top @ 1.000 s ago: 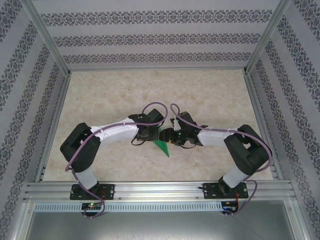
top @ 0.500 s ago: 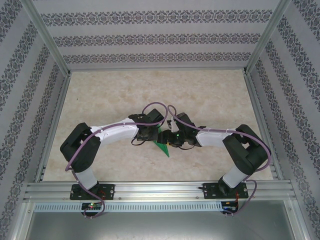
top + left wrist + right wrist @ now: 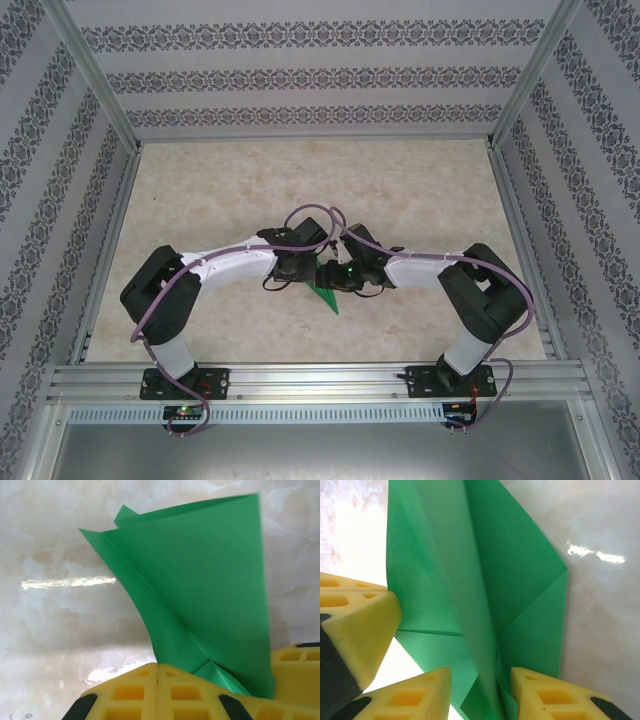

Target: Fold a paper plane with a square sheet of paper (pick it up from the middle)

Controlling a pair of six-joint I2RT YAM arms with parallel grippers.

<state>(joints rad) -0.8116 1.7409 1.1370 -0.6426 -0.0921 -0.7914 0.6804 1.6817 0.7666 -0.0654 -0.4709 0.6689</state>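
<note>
At mid-table: I have both wrists meeting nose to nose above the marbled table (image 3: 300, 180), nearer its front edge than its back.
Paper: the paper plane (image 3: 327, 296), part-folded bright green with layered flaps and one long crease, sits between the two grippers. In the top view one sharp tip pokes out toward the near edge.
Left gripper (image 3: 157, 672): clenched, its yellow fingers (image 3: 125, 695) pressed pad to pad. The paper's narrow end drops to their seam and fans away from them. I read that as a pinch on the paper, though the contact itself is tucked out of my sight.
Right gripper (image 3: 480, 680): jaws parted, one finger on each side of the folded spine. The right-hand finger sits just beside the paper and the other shows a sliver of light. It is astride the paper, not yet grasping it.
Key relation: the paper lies straight ahead of the right gripper, already inside its gap. The long crease runs away from the fingertips along the line of that wrist.
Nearer arm: both are at the paper. The left holds, so the right is the free one.
Next move, as I judge it: squeeze squarely on the spine without dragging against the left pinch.
Risk: thin sheet, so any sideways pull could buckle a flap or tear at the crease.
</note>
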